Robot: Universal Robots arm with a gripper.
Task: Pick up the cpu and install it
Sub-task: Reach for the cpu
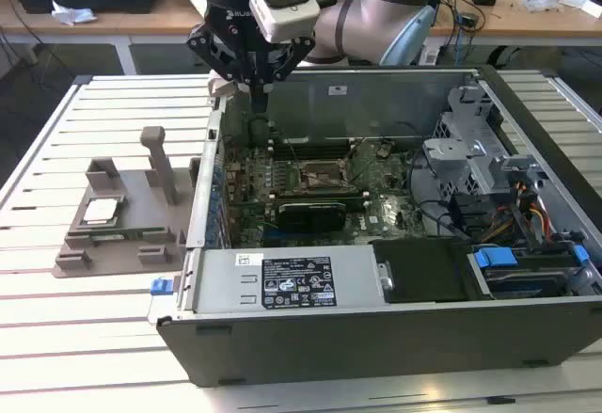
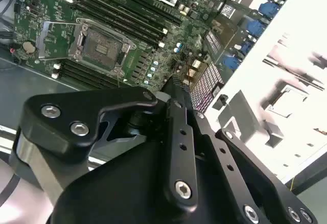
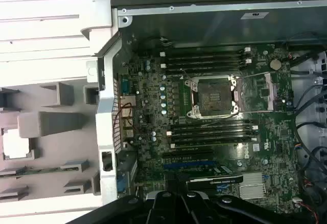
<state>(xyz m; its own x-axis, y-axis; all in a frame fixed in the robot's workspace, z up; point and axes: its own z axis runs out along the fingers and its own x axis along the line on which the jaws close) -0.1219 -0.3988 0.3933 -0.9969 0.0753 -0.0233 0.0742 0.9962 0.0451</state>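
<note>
The hand (image 1: pixel 257 103) is hanging over the open computer case (image 1: pixel 376 338), near the corner on the exterior view's left. Its fingers are pressing together and gripping nothing.

The cpu (image 1: pixel 101 211) is not in the hand. It is lying flat in a grey holder (image 1: pixel 113 244) on the tabletop (image 1: pixel 94 338), outside the case on the exterior view's left. In the first wrist view it is showing as a pale square (image 3: pixel 16 146). A tall grey post (image 1: pixel 160 159) is standing up on the holder between the cpu and the case. The case's side wall (image 1: pixel 202 206) is also standing between them.

Inside the case, the green motherboard (image 3: pixel 153 112) is lying flat. The cpu socket (image 3: pixel 213 96) is sitting in its middle, with a shiny metal frame around a dark square. Long black slots (image 3: pixel 204 60) are running along both sides of it. A black card (image 1: pixel 315 214) is lying just beside the socket. Coloured wires (image 1: pixel 527 211) are bunching up on the exterior view's right, near some blue tabs (image 1: pixel 496 258).

A grey power box (image 1: pixel 226 286) is filling the near side of the case. It is carrying a black and white sticker (image 1: pixel 297 282), but the writing is too small to read.
</note>
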